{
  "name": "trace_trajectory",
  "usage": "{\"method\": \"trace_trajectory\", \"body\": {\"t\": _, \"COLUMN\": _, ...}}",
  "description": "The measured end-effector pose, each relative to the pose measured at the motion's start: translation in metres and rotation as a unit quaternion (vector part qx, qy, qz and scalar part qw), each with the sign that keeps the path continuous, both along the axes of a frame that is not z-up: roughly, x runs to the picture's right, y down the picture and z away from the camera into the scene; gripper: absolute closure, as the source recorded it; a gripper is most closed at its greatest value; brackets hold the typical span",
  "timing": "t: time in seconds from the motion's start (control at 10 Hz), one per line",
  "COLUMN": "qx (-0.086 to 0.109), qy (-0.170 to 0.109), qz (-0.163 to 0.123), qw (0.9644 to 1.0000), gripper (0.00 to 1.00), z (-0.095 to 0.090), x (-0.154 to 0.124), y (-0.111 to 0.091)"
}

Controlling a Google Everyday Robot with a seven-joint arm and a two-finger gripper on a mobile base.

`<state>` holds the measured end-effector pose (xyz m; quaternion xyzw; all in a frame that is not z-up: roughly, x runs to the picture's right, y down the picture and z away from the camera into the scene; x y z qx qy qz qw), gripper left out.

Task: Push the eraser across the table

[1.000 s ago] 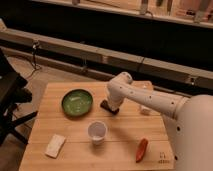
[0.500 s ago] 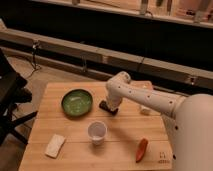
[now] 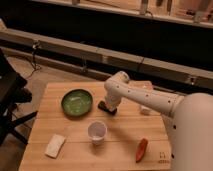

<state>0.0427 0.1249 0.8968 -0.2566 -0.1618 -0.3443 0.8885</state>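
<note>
I see the arm (image 3: 145, 97) reaching in from the right edge of the table (image 3: 80, 152), bent down near the middle of the top. The gripper (image 3: 110, 104) sits low over the wood, just right of the green bowl (image 3: 77, 102), and I cannot tell how it is set from here. The eraser (image 3: 106, 107) lies flat under it, touching or very nearly touching the gripper's tip, a little toward the far edge from the table's centre.

The bowl stands left of centre, closer to the far edge than the near one. A white cup (image 3: 97, 132) stands upright nearer to me, below the eraser and apart from it. Near the front left corner a pale block (image 3: 55, 145) lies flat at a slight angle. Toward the front right corner I see an orange-red object (image 3: 142, 149) lying slantwise, with a small dark mark (image 3: 161, 156) on the wood just right of it. A small white thing (image 3: 145, 110) lies beneath the arm toward the right edge; I can't make out what it is.
</note>
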Motion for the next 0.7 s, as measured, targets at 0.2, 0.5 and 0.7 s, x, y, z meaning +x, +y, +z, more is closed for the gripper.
{"method": "trace_trajectory", "body": {"t": 0.2, "qx": -0.001, "qy": -0.002, "qz": -0.003, "qw": 1.0, "gripper": 1.0, "z": -0.0003, "x": -0.0012, "y": 0.0003}}
{"method": "trace_trajectory", "body": {"t": 0.5, "qx": -0.003, "qy": -0.009, "qz": -0.012, "qw": 0.9999, "gripper": 1.0, "z": -0.0012, "x": -0.0042, "y": 0.0012}}
{"method": "trace_trajectory", "body": {"t": 0.7, "qx": -0.006, "qy": -0.018, "qz": -0.026, "qw": 0.9995, "gripper": 1.0, "z": -0.0024, "x": -0.0095, "y": 0.0027}}
